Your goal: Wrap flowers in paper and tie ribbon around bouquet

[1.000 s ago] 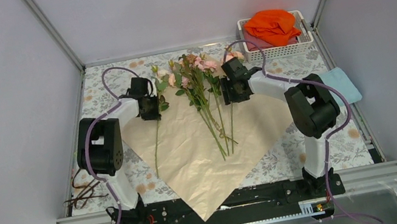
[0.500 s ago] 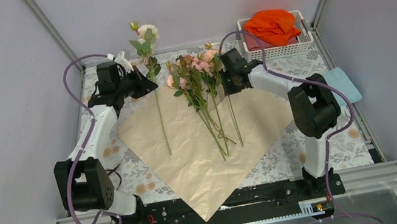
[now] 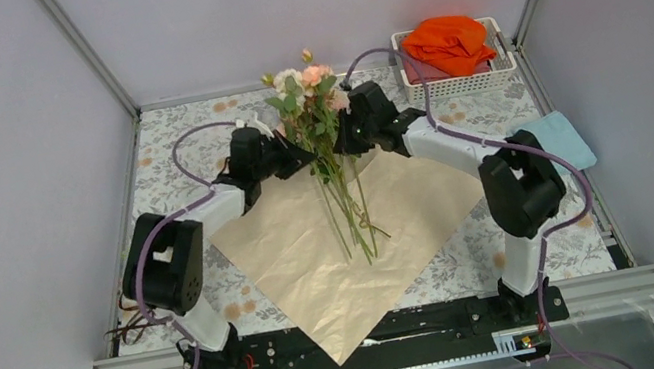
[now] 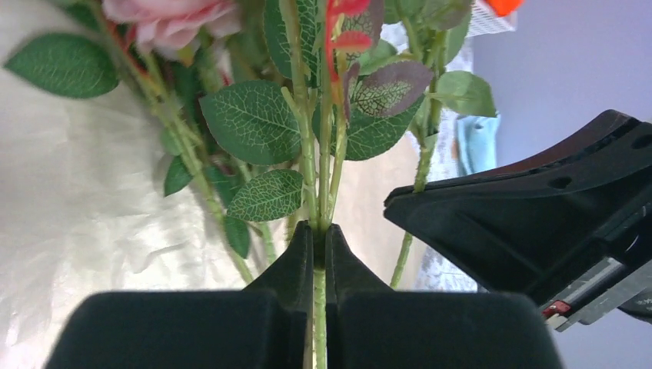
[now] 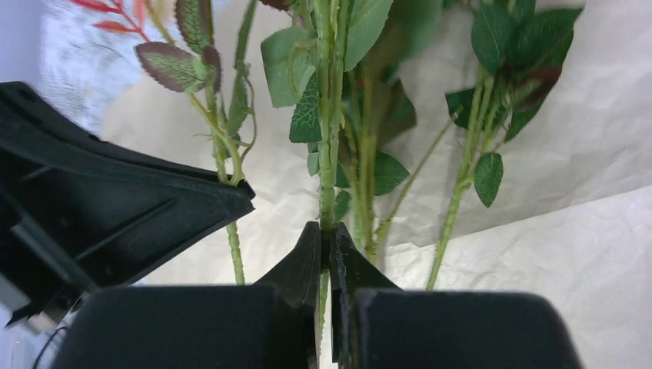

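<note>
Top external view: flowers (image 3: 313, 106) sit at table centre-far, thin green stems bunched, pink and cream blooms at the far end and lifted. Long axis runs far-to-near, and the cut stem ends lie on the paper (image 3: 317, 267). Paper is a crinkled tan sheet, flat, turned like a diamond, with its near corner hanging over the table edge between the arm bases. Left gripper (image 3: 304, 159) and right gripper (image 3: 343, 146) meet at the bunch from either side, just below the leaves.

Left wrist view: left gripper (image 4: 319, 240) has its black jaws pinched tight on one green stem, veined matte leaves right above. Right wrist view: right gripper (image 5: 327, 240) is clamped the same way on a stem, wrinkled paper behind.

Thin dark brown ribbon (image 3: 132, 323) is bunched loosely at the table's left near edge, well apart from the paper. White slatted basket (image 3: 459, 83) in the far right corner holds an orange cloth (image 3: 448, 43). Light blue cloth (image 3: 563, 139) lies at the right edge.
</note>
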Controlling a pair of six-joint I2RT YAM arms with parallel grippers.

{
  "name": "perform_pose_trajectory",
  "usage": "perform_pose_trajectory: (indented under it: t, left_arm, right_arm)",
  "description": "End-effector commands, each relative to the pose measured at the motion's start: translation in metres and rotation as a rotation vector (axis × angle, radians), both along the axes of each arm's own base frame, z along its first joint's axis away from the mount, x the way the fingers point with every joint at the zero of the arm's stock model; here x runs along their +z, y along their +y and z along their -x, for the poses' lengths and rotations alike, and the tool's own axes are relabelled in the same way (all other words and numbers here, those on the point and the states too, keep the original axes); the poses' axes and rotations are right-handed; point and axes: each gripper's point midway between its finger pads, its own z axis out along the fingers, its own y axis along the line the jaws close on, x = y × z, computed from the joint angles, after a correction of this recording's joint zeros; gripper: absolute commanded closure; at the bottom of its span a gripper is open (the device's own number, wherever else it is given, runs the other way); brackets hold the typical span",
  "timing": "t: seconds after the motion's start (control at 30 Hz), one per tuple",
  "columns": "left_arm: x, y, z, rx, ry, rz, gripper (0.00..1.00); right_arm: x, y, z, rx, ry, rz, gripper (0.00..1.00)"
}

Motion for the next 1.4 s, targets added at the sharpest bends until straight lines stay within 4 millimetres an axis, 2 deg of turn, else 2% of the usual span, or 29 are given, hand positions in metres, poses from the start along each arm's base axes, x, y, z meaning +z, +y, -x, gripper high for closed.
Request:
perform_pose_trajectory:
  t: [0.0, 0.07, 0.13, 0.2, 0.3, 0.43, 0.57, 0.63, 0.73, 0.8, 0.9, 1.03, 1.1, 1.17, 1.23, 1.37]
  left_arm:
    - [-0.018, -0.013, -0.017, 0.08, -0.032, 0.019, 1.0]
    - [-0.035, -0.015, -0.016, 0.082, -0.009, -0.015, 1.0]
    - [-0.051, -0.015, -0.017, 0.084, 0.01, -0.041, 1.0]
    - [-0.067, -0.016, -0.018, 0.075, 0.033, -0.075, 1.0]
    - [-0.085, -0.014, -0.018, 0.08, 0.066, -0.104, 1.0]
    - [-0.093, -0.013, -0.017, 0.081, 0.079, -0.119, 1.0]
    - [-0.096, -0.013, -0.016, 0.077, 0.092, -0.129, 0.99]
    - [-0.1, -0.01, -0.015, 0.081, 0.117, -0.151, 0.79]
    - [-0.11, 0.004, -0.008, 0.125, 0.188, -0.235, 0.56]
    - [-0.11, 0.014, -0.002, 0.162, 0.22, -0.285, 0.46]
    - [-0.097, 0.011, 0.003, 0.144, 0.205, -0.291, 0.34]
    - [-0.094, 0.007, -0.002, 0.13, 0.216, -0.308, 0.3]
    - [-0.094, 0.007, 0.0, 0.119, 0.238, -0.323, 0.28]
    - [-0.089, 0.007, 0.002, 0.108, 0.232, -0.326, 0.25]
    - [-0.08, 0.01, 0.003, 0.108, 0.211, -0.334, 0.24]
    - [-0.068, 0.017, 0.005, 0.11, 0.182, -0.373, 0.2]
  right_arm:
    - [-0.04, 0.006, -0.003, -0.008, 0.089, 0.009, 1.0]
    - [-0.052, 0.004, -0.004, -0.012, 0.1, 0.031, 1.0]
    - [-0.061, 0.0, -0.008, -0.022, 0.11, 0.065, 0.96]
    - [-0.074, -0.001, -0.008, -0.015, 0.135, 0.1, 0.85]
    - [-0.082, -0.002, -0.006, -0.004, 0.166, 0.129, 0.73]
    - [-0.074, -0.005, -0.004, 0.005, 0.167, 0.129, 0.51]
    - [-0.059, -0.018, -0.003, -0.01, 0.141, 0.151, 0.36]
    - [-0.056, -0.029, -0.001, -0.017, 0.133, 0.176, 0.3]
    - [-0.06, -0.044, 0.007, -0.012, 0.167, 0.201, 0.27]
    - [-0.064, -0.054, 0.013, -0.016, 0.191, 0.217, 0.26]
    - [-0.068, -0.063, 0.02, -0.031, 0.197, 0.217, 0.26]
    - [-0.077, -0.069, 0.027, -0.045, 0.224, 0.231, 0.27]
    - [-0.082, -0.072, 0.03, -0.053, 0.233, 0.243, 0.3]
    - [-0.087, -0.08, 0.032, -0.07, 0.233, 0.274, 0.38]
    - [-0.093, -0.086, 0.034, -0.083, 0.236, 0.306, 0.53]
    - [-0.108, -0.075, 0.041, -0.012, 0.26, 0.276, 0.82]
